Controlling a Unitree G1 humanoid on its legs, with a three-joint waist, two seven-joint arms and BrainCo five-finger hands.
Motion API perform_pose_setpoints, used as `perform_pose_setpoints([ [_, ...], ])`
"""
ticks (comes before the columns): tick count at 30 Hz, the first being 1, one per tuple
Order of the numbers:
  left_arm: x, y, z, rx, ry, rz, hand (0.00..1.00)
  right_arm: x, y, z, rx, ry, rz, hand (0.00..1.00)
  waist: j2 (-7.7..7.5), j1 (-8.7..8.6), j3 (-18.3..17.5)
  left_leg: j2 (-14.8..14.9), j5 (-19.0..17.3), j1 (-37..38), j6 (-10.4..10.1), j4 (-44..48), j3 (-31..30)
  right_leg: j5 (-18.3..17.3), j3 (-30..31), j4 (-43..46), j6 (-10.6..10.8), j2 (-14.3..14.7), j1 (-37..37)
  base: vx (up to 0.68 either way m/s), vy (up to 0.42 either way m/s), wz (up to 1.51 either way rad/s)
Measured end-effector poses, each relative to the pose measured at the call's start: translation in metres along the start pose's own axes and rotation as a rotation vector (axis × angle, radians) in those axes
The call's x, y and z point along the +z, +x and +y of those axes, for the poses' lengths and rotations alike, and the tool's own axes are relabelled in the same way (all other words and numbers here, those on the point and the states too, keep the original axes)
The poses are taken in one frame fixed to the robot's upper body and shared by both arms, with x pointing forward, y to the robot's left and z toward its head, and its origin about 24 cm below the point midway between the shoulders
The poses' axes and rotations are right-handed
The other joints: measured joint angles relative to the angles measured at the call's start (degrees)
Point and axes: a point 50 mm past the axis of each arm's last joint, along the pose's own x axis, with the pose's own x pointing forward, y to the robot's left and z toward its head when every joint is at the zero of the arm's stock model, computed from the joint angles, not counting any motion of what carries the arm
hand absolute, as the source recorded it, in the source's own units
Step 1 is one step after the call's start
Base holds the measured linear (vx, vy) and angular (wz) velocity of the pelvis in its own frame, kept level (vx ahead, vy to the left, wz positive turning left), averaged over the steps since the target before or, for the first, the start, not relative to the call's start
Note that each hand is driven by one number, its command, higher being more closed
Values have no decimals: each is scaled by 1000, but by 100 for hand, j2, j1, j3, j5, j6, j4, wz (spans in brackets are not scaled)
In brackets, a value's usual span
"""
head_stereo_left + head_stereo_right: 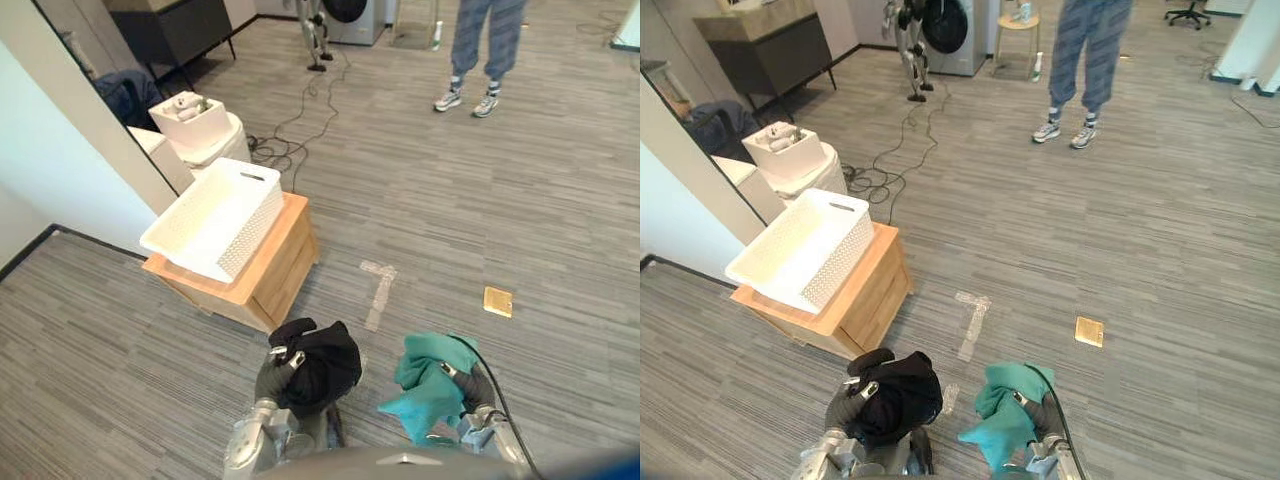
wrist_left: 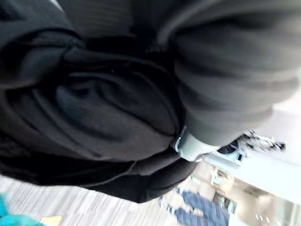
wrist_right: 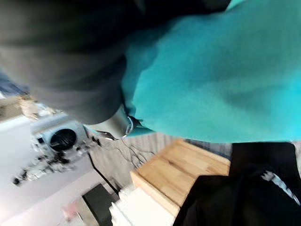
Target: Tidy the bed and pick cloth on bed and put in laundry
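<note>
Black cloth (image 1: 322,365) is bunched into a loose ball in the left hand (image 1: 272,378), whose fingers are curled over the top of the bundle and clench it; the left wrist view has the dark folds pressed right against the ribbed cover. Just beside it, a teal cloth (image 1: 428,388) hangs in crumpled folds from the right hand (image 1: 474,388), the fingers pinched into the fabric near its upper edge and a pointed corner drooping down towards the floor (image 1: 450,200). Both cloths are held low in front of the robot, above grey striped carpet, near each other but not touching.

Ahead and to the left of the black cloth stands a low wooden cabinet (image 1: 288,268), and on its top sits a white laundry basket (image 1: 252,232) with perforated walls, tilted and overhanging the cabinet's left edge. Nothing can be made out inside the basket.

Between the cabinet and the teal cloth, an L-shaped strip of pale tape (image 1: 380,290) is stuck to the floor, and a small brass floor plate (image 1: 498,301) lies further right. Behind the basket a white box (image 1: 190,120) rests on a rounded white unit by the wall. Far across the room a person in grey trousers and trainers (image 1: 485,45) stands near a washing machine (image 1: 958,30).
</note>
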Motion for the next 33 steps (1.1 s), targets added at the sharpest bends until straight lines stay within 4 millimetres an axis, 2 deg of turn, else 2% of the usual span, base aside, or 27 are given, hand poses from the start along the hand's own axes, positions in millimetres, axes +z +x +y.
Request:
perform_pose_setpoints([
  [2, -1, 1, 1, 5, 2, 12, 100, 2, 2, 4, 16, -1, -7, 100, -5, 70, 22, 19, -73, -76, 105, 326, 76, 372, 119, -495, 23, 29, 288, 251, 21, -11],
  [3, -1, 0, 1, 5, 1, 13, 100, 1, 2, 4, 16, -1, -5, 100, -7, 72, 26, 42, -92, -77, 102, 460, 114, 442, 149, -548, 20, 18, 361, 188, 24, -18],
  [4, -3, -3, 3, 11, 2, 17, 100, 0, 1, 5, 23, -3, 2, 100, 13, 91, 14, 169, -198, -60, 2, 767, 274, 532, 268, -565, 59, 9, 463, 188, 9, -32],
  [6, -7, -7, 4, 17, -3, 22, 100, -2, 1, 9, 38, -8, 10, 100, 34, 112, -22, 264, -423, -22, -84, 857, 382, 540, 336, -472, 64, 58, 446, 130, 7, -39],
  [7, -13, -9, 0, 8, -8, 40, 100, -3, 1, 8, 42, -18, 19, 100, 149, 96, -100, 266, -722, 147, -96, 605, 373, 375, 480, -135, 136, 86, 296, 92, 30, -32],
  [8, -14, -10, -1, 3, -7, 40, 100, -4, -1, 7, 37, -18, 25, 100, 164, 91, -139, 233, -900, 232, -68, 447, 360, 194, 503, 146, 213, 47, 168, 146, 36, -20],
  [9, -14, -11, 2, -1, 4, 44, 100, -7, -3, 6, 31, -15, 39, 100, -29, 87, -130, 41, -1081, 395, -94, 273, 347, -268, 576, 1001, 387, -215, -100, 130, 14, 14],
  [10, -13, -10, 0, -9, 8, 43, 100, -10, -6, 5, 26, -12, 50, 100, -151, 76, -93, -121, -1095, 565, -77, 166, 309, -421, 636, 2241, 475, -524, -571, 144, 9, 24],
  [11, -14, -10, 0, -14, 14, 44, 100, -13, -9, 5, 22, -10, 58, 100, -238, 70, -89, -195, -1107, 664, -60, 122, 288, -352, 731, 2856, 493, -652, -827, 188, 44, 33],
  [12, -13, -10, 0, -27, 39, 47, 100, -17, -12, 6, 23, -5, 74, 100, -317, 66, -66, -322, -1147, 889, 3, 52, 164, 112, 951, 3977, 583, -853, -1287, 176, 66, 33],
  [13, -13, -11, 0, -33, 53, 53, 100, -20, -14, 7, 22, -2, 82, 100, -366, 27, -69, -337, -1163, 1006, 59, 28, 74, 441, 1062, 4436, 602, -897, -1460, 299, 74, 56],
  [14, -16, -14, 1, -29, 71, 69, 100, -24, -16, 10, 29, -1, 98, 100, -386, -43, -75, -326, -1243, 1170, 80, 2, -113, 274, 1112, 4985, 469, -954, -1703, 304, 36, 62],
  [15, -16, -14, 3, -30, 87, 74, 100, -24, -15, 14, 46, -8, 99, 100, -420, -55, -99, -293, -1293, 1328, 53, -69, -268, -63, 1065, 5108, 305, -959, -1976, 319, 15, 59],
  [17, -11, -10, 5, -11, 103, 64, 100, -18, -11, 18, 71, -16, 71, 100, -373, -101, -85, -155, -1290, 1504, 6, -181, -460, -335, 935, 4590, 170, -867, -2376, 256, -56, 68],
  [19, -7, -6, 6, -6, 107, 52, 100, -15, -8, 20, 85, -23, 62, 100, -219, -191, -75, 119, -1268, 1624, -71, -193, -755, -332, 887, 3222, 138, -524, -2533, 369, -166, 99],
  [20, -3, -2, 8, -2, 107, 44, 100, -14, -7, 22, 93, -23, 58, 100, -154, -265, -71, 309, -1261, 1685, -219, -241, -1039, -20, 1048, 2004, 150, -202, -2602, 394, -230, 105],
  [21, -1, -1, 8, -6, 114, 43, 100, -14, -7, 22, 94, -22, 57, 100, -144, -281, -66, 390, -1311, 1761, -343, -295, -1178, 351, 1268, 1238, 142, -43, -2593, 410, -268, 105],
  [22, -1, -2, 10, -4, 118, 46, 100, -14, -7, 22, 95, -21, 57, 100, -165, -285, -77, 416, -1368, 1797, -450, -301, -1263, 640, 1417, 758, 192, 30, -2553, 434, -332, 83],
  [23, -2, -4, 14, 3, 128, 53, 100, -17, -11, 22, 96, -18, 68, 100, -298, -273, -102, 363, -1517, 1868, -684, -307, -1422, 1273, 1694, 98, 228, 25, -2522, 450, -369, 85],
  [24, -6, -4, 13, 9, 122, 73, 100, -17, -10, 21, 95, -21, 71, 100, -173, -288, -56, 493, -1638, 2029, -837, -310, -1613, 1711, 1715, 418, 57, 145, -2473, 428, -353, 66],
  [26, -13, -6, 4, 0, 87, 81, 100, -3, -3, 14, 102, -65, 35, 100, 203, -247, -49, 746, -1571, 2017, -854, -264, -1587, 1224, 1557, 941, -129, 323, -2648, 351, -281, 28],
  [27, -16, -7, 3, 2, 79, 87, 100, 1, 0, 13, 106, -74, 25, 100, 292, -250, -53, 819, -1487, 2017, -913, -248, -1589, 986, 1473, 1224, -176, 332, -2736, 375, -298, 34],
  [28, -17, -8, 4, 8, 78, 91, 100, 3, 3, 15, 112, -72, 19, 100, 323, -260, -69, 844, -1333, 1993, -955, -148, -1607, 704, 1381, 1569, -214, 306, -2788, 352, -295, 44],
  [30, -18, -9, 4, 14, 73, 91, 100, 4, 5, 16, 117, -73, 20, 100, 316, -250, -72, 907, -1182, 1778, -937, 405, -1639, 423, 1236, 1691, -275, 242, -2654, 262, -217, 52],
  [31, -19, -11, 5, 23, 54, 88, 100, 4, 5, 17, 123, -79, 24, 100, 325, -252, -51, 1060, -828, 1218, -959, 1582, -1638, 373, 1003, 1423, -310, 245, -2274, 191, -131, 61],
  [32, -19, -12, 6, 28, 41, 88, 100, 4, 5, 18, 127, -85, 24, 100, 344, -249, -35, 1169, -566, 966, -956, 2096, -1594, 373, 878, 1208, -311, 273, -2031, 298, -166, 87],
  [33, -18, -13, 5, 28, 28, 81, 100, 1, 4, 19, 130, -87, 33, 100, 303, -226, 15, 1304, -641, 497, -927, 3032, -1413, 369, 692, 839, -322, 300, -1580, 300, -133, 77],
])
